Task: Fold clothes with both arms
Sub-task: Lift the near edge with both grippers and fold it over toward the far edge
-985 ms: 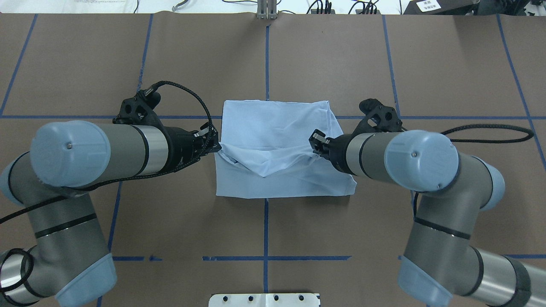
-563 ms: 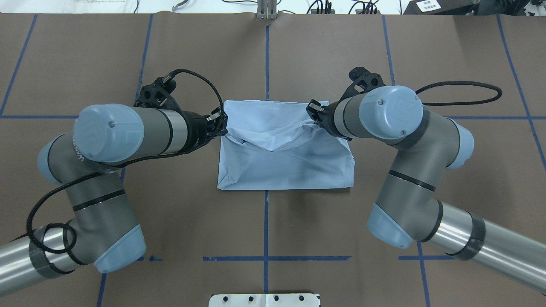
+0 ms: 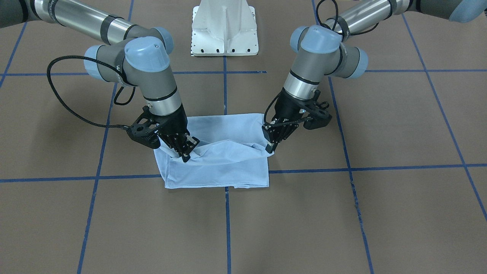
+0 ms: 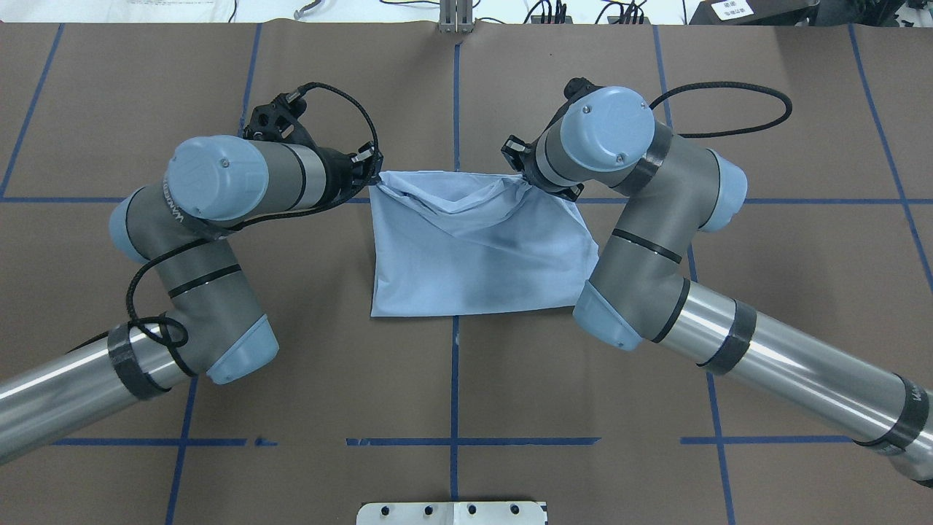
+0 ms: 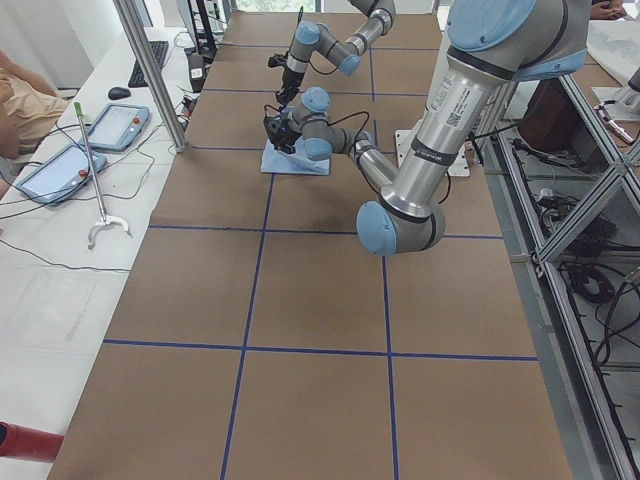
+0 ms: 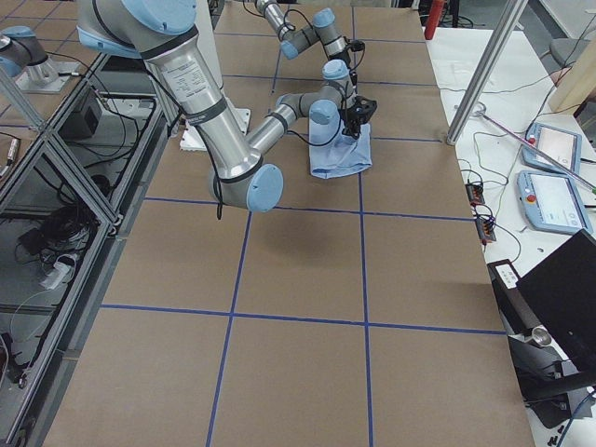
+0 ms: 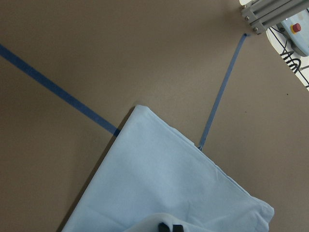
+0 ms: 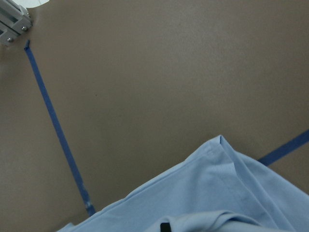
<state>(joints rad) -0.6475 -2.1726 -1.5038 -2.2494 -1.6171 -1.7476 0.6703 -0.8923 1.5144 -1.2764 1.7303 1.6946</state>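
The light blue T-shirt (image 4: 474,251) lies folded into a rectangle mid-table, its print and label hidden. My left gripper (image 4: 373,175) is shut on the lifted layer's far-left corner. My right gripper (image 4: 519,173) is shut on the far-right corner. Between them the held edge sags in a V over the shirt's far edge. In the front-facing view the shirt (image 3: 220,167) shows with the left gripper (image 3: 269,146) on the view's right and the right gripper (image 3: 184,152) on its left. Both wrist views show cloth (image 7: 169,183) (image 8: 217,193) bunched at the fingertips.
The white pedestal base (image 3: 225,30) stands at the robot's side of the table. A metal post (image 4: 455,18) and cables line the far edge. Blue tape lines (image 4: 455,102) grid the brown table. A person (image 5: 20,100) and tablets (image 5: 118,125) sit beyond it.
Both grippers carried the held shirt layer away from the robot, from mid-shirt to its far edge. The arms stretched forward and the shirt's near edge drew slightly farther.
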